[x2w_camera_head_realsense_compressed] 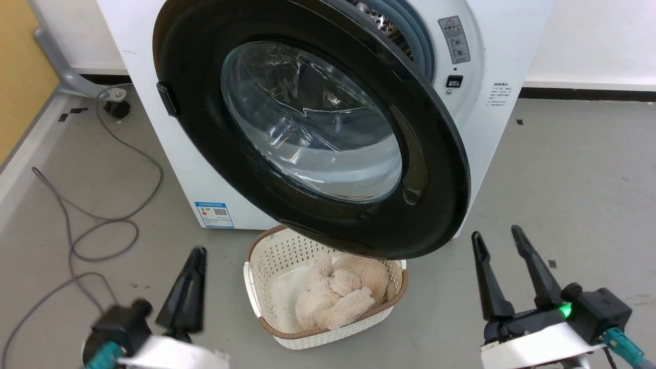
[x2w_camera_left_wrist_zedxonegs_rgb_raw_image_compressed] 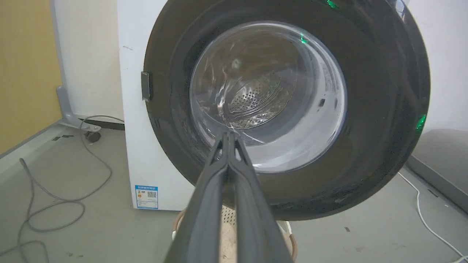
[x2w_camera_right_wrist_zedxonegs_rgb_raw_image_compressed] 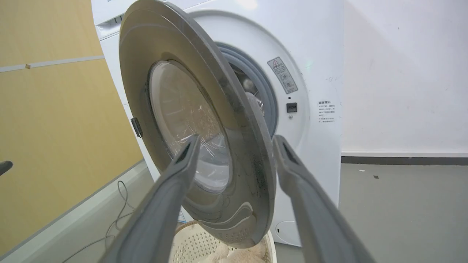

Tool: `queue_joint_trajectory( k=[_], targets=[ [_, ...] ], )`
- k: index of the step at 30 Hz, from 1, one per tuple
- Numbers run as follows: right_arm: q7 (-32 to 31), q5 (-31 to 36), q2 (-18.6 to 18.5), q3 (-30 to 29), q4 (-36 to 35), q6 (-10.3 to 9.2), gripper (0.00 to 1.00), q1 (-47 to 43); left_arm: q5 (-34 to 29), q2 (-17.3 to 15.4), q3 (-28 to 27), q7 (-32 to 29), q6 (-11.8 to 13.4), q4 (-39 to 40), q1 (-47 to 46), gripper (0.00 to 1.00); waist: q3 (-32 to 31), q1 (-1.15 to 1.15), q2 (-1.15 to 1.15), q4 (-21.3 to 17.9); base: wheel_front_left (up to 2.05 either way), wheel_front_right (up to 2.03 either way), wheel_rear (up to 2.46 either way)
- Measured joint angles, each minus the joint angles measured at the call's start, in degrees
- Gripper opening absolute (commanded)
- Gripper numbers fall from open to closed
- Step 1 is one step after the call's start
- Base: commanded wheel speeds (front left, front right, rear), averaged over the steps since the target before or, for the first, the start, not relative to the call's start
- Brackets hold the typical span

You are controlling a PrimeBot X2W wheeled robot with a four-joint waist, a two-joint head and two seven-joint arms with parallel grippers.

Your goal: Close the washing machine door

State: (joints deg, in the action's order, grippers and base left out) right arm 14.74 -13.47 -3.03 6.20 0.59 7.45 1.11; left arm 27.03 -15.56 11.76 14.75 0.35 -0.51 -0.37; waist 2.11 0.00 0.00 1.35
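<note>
From the head view: washing machine door (x2w_camera_head_realsense_compressed: 318,128) wide open, swung out across the front of the washing machine (x2w_camera_head_realsense_compressed: 484,123), right edge standing clear of the white panel, a slice of blue-grey gasket (x2w_camera_head_realsense_compressed: 417,41) showing behind it near the top. Down on the floor (x2w_camera_head_realsense_compressed: 564,169), right under the door's lower rim, a cream basket (x2w_camera_head_realsense_compressed: 266,328) with a beige plush toy (x2w_camera_head_realsense_compressed: 338,297) inside; grey cable (x2w_camera_head_realsense_compressed: 102,220) looping off along the left side. Left gripper (x2w_camera_head_realsense_compressed: 197,256) low on the left, fingers pressed together, carrying nothing. Right gripper (x2w_camera_head_realsense_compressed: 496,233) low on the right, fingers parted, nothing between them, apart from the door. Over to the left wrist view: closed fingers pointing at the door's glass, steel drum (x2w_camera_left_wrist_zedxonegs_rgb_raw_image_compressed: 256,102) visible through the window, small blue label (x2w_camera_left_wrist_zedxonegs_rgb_raw_image_compressed: 147,197) low on the white front. And the right wrist view: spread fingers framing the door's free edge in the picture, one on either side, empty-handed; open gap between door and gasket plain to see, basket peeking in beneath.
</note>
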Motion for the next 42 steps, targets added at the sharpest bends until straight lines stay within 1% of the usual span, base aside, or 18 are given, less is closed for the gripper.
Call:
queue_joint_trajectory(
  k=[4, 9, 12, 13, 14, 15, 18, 21, 25, 27, 28, 29, 33, 36, 42],
  targets=[
    [0.0, 0.0, -0.2, 0.7, 0.4, 0.00, 1.00, 0.0, -4.9, 2.6, -1.2, 0.0, 0.0, -0.2, 2.7, 1.00, -0.1, 0.00, 0.00, -0.2, 0.00, 0.00, 0.00],
    [0.0, -0.1, -0.7, 1.7, 2.0, 0.00, 1.00, -0.7, -9.0, 4.8, -2.2, 0.0, -1.8, -1.1, 4.4, 1.00, -0.2, 0.00, 0.00, -0.1, 0.00, 0.00, 0.00],
    [0.0, -0.3, -1.0, 1.5, 2.1, 0.00, 1.00, -0.7, -10.2, 6.0, -3.4, 0.0, -2.9, -1.1, 4.5, 1.00, -0.1, 0.00, 0.00, 0.2, 0.00, 0.00, 0.00],
    [0.0, -0.6, -1.1, 1.5, 2.1, 0.00, 0.55, -0.7, -10.6, 6.3, -3.8, 0.0, -3.1, -1.0, 4.5, 1.00, 0.1, 0.00, 0.00, 0.4, 0.00, 0.00, 0.00],
    [0.0, -0.7, -1.2, 1.5, 2.1, 0.00, 0.20, -0.7, -10.9, 6.7, -4.2, 0.0, -3.1, -1.0, 4.5, 1.00, 0.3, 0.00, 0.00, 0.6, 0.00, 0.00, 0.00],
    [0.0, -0.6, -1.5, 1.6, 2.1, 0.00, 0.00, -0.7, -11.3, 7.2, -4.6, 0.0, -3.4, -0.9, 4.5, 1.00, 0.5, 0.00, 0.00, 0.8, 0.00, 0.00, 0.00],
    [0.0, -0.2, -2.3, 1.9, 2.0, 0.00, 0.00, -0.6, -12.5, 8.0, -5.0, 0.0, -4.2, -0.8, 4.3, 1.00, 1.4, 0.00, 0.00, 1.4, 0.00, 0.00, 0.00],
    [0.0, 0.4, -4.2, 3.7, 2.2, 0.00, 0.00, 0.3, -13.1, 9.0, -5.6, 0.0, -4.7, -0.6, 3.4, 1.00, 2.7, 0.00, 0.00, 2.2, 0.00, 0.00, 0.00],
    [0.0, 0.1, -8.5, 7.7, 4.1, 0.00, 0.00, 4.6, -14.1, 9.9, -5.7, 0.0, -5.6, -0.2, 1.9, 1.00, 4.9, 0.00, 0.00, 3.5, 0.00, 0.00, 0.00],
    [-1.1, -1.2, -10.6, 9.5, 5.8, 0.00, 0.00, 7.1, -14.5, 10.4, -5.6, 0.0, -5.7, -0.2, 1.3, 1.00, 6.1, 0.00, 0.00, 4.2, 0.00, 0.00, 0.00],
    [-2.0, -2.5, -12.7, 10.7, 6.9, 0.00, 0.00, 9.4, -15.0, 10.8, -5.1, 0.0, -6.1, -0.5, 0.5, 1.00, 7.4, 0.01, 0.00, 5.0, 0.00, 0.00, 0.00],
    [-2.1, -3.1, -13.6, 11.0, 7.4, 0.00, 0.00, 10.7, -15.1, 11.0, -4.7, 0.0, -6.2, -0.6, 0.0, 1.00, 8.0, 0.01, 0.00, 5.4, 0.00, 0.00, 0.00],
    [-2.6, -5.7, -17.3, 11.1, 9.0, 0.00, 0.00, 15.9, -15.8, 11.6, -4.0, 0.0, -6.6, -0.7, -1.9, 1.00, 10.5, 0.01, 0.00, 7.2, 0.00, 0.00, 0.00],
    [-3.1, -7.2, -19.5, 10.0, 10.0, 0.18, 0.00, 19.3, -15.9, 12.0, -3.3, 0.0, -6.6, -0.8, -3.0, 1.00, 12.3, 0.01, 0.00, 8.5, 0.00, 0.00, 0.00],
    [-4.6, -9.9, -22.7, 6.9, 12.6, 0.14, 0.00, 25.4, -15.8, 12.5, -2.4, 0.0, -6.9, -1.0, -5.1, 1.00, 15.9, 0.01, 0.00, 10.9, 0.00, 0.00, 0.00]
  ],
)
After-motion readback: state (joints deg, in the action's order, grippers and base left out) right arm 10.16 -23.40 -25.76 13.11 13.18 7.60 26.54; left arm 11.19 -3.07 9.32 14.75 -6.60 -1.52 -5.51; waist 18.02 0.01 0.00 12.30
